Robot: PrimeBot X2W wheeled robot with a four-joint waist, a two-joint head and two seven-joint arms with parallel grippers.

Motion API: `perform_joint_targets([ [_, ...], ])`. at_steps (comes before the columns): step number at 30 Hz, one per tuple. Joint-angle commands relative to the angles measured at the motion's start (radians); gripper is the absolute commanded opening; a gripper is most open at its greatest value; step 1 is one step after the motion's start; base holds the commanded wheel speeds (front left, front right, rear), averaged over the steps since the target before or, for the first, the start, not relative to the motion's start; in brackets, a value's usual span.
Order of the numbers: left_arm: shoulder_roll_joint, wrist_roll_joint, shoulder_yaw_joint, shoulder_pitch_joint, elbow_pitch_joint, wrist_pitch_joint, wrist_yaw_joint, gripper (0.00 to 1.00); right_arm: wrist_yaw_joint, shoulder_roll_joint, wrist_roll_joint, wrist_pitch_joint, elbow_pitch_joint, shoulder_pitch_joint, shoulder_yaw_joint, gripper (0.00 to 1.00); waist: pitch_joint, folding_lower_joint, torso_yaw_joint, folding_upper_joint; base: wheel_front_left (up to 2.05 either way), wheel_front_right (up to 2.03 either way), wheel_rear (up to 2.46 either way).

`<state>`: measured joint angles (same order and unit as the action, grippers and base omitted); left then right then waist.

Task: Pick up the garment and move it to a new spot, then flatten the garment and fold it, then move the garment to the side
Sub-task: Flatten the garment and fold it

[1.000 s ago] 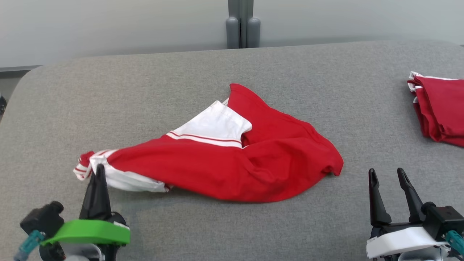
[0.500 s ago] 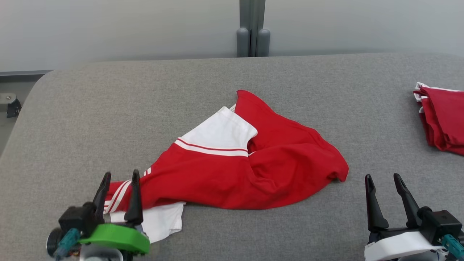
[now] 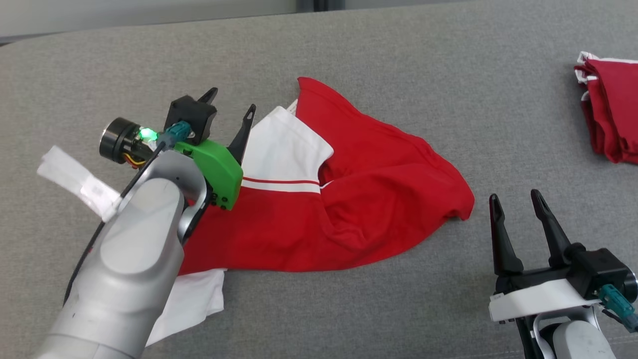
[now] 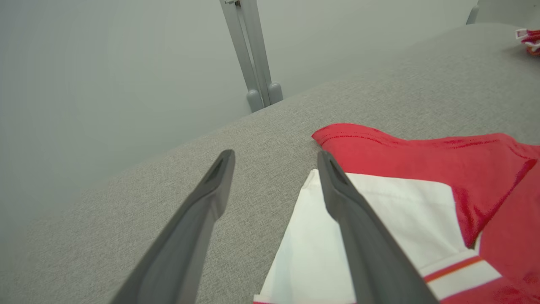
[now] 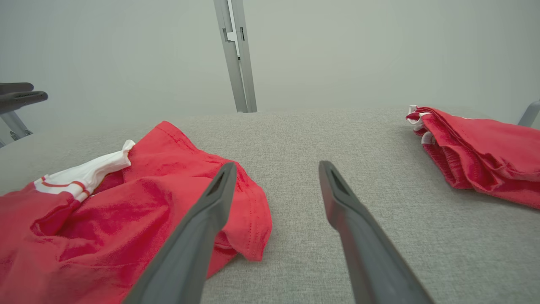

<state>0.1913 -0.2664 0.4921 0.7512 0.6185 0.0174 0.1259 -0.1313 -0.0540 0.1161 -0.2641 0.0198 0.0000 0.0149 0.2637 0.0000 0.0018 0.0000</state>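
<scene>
- The garment (image 3: 359,199) lies crumpled on the grey surface (image 3: 398,50), not yet flat.
- The left gripper (image 3: 234,98), jaws wide and empty, hovers by its white panel (image 3: 284,149), likely to spread it.
- The right gripper (image 3: 514,194), also wide, idles near the cloth.

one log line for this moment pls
garment: crumpled, unfolded | left pincer: open, over its white edge | right pincer: open, beside its red hem, off cloth
</scene>
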Motion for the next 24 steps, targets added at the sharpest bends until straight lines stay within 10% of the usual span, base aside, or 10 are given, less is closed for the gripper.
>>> perform_joint_targets([
  [1,-0.001,0.009,0.017,0.041,0.036,-0.003,0.003,1.0,0.001,-0.003,-0.007,0.0,-0.005,-0.02,-0.001,1.0,0.087,0.0,-0.065,0.0,0.0,0.0,0.0],
  [15,0.006,-0.05,0.216,0.284,0.429,0.037,0.004,1.0,0.001,0.002,0.002,0.0,-0.023,-0.051,-0.006,1.0,0.175,0.0,-0.148,0.0,0.0,0.0,0.0],
  [18,-0.019,-0.077,0.265,0.274,0.457,0.037,0.005,0.51,0.001,0.003,0.009,0.0,-0.022,-0.049,-0.004,1.0,0.176,0.0,-0.148,0.0,0.0,0.0,0.0],
  [21,-0.026,-0.116,0.329,0.264,0.453,0.03,0.006,0.59,0.001,0.003,0.017,0.0,-0.018,-0.051,0.001,1.0,0.175,0.0,-0.144,0.0,0.0,0.0,0.0],
  [24,-0.013,-0.152,0.39,0.269,0.454,0.015,0.006,0.1,0.001,0.003,0.024,0.0,-0.015,-0.057,-0.003,1.0,0.175,0.0,-0.139,0.0,0.0,0.0,0.0],
])
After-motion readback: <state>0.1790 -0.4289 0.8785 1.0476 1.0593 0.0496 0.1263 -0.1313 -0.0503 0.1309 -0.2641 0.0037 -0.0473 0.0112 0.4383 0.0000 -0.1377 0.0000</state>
